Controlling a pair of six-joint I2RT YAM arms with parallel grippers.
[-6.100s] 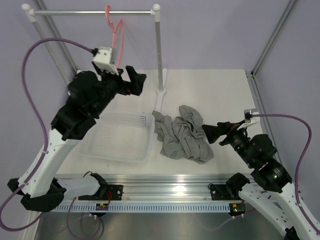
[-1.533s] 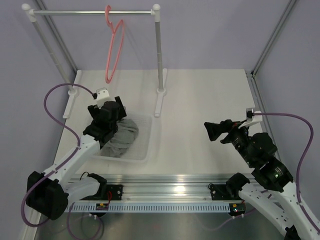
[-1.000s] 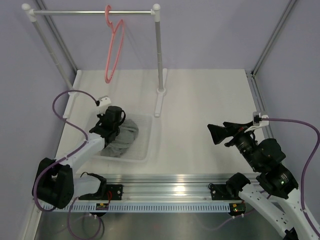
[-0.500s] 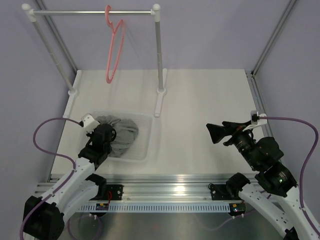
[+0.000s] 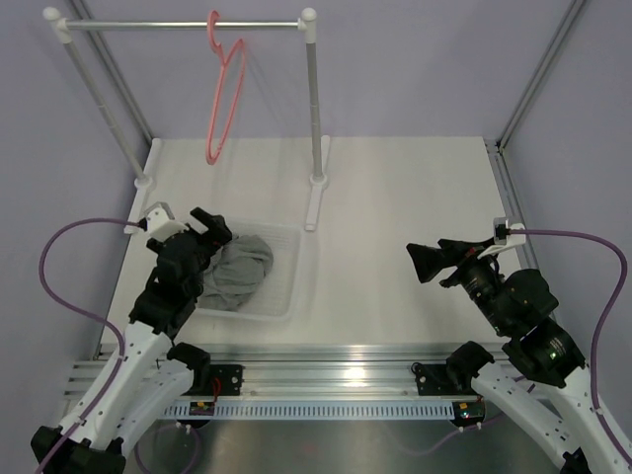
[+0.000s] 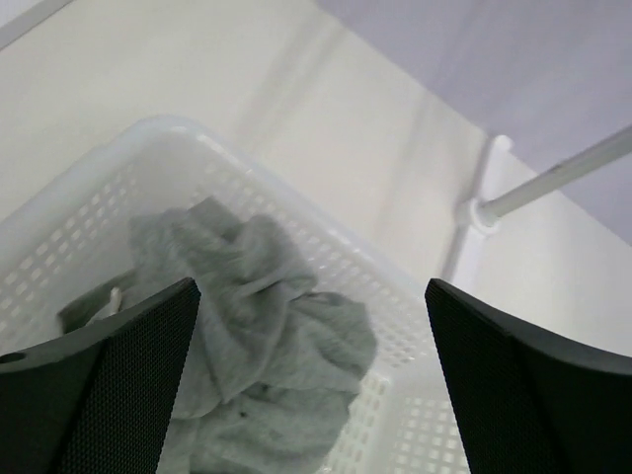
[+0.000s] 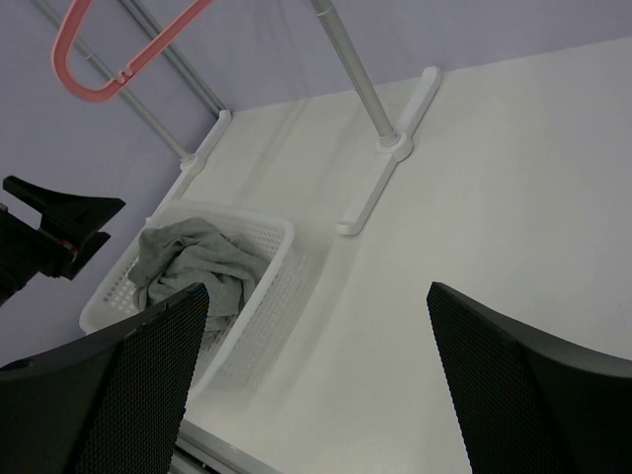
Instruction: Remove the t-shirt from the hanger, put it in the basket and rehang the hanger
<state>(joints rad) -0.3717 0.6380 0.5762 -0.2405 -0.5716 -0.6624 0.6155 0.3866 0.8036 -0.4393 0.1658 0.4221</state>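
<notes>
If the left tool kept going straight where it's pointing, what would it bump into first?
The left tool would probably pass over the grey t-shirt, crumpled in the white basket, and meet the rack or the back wall first. Depth is hard to judge.

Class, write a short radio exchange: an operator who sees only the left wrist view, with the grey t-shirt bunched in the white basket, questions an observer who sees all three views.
Operator: My left wrist view shows the t-shirt lying in the basket. Is the hanger bare?
Observer: Yes. The hanger hangs on the rail with nothing on it.
Operator: Where is the right gripper?
Observer: The right gripper is open and holds nothing, above the table, to the right of the basket and apart from it.
</notes>
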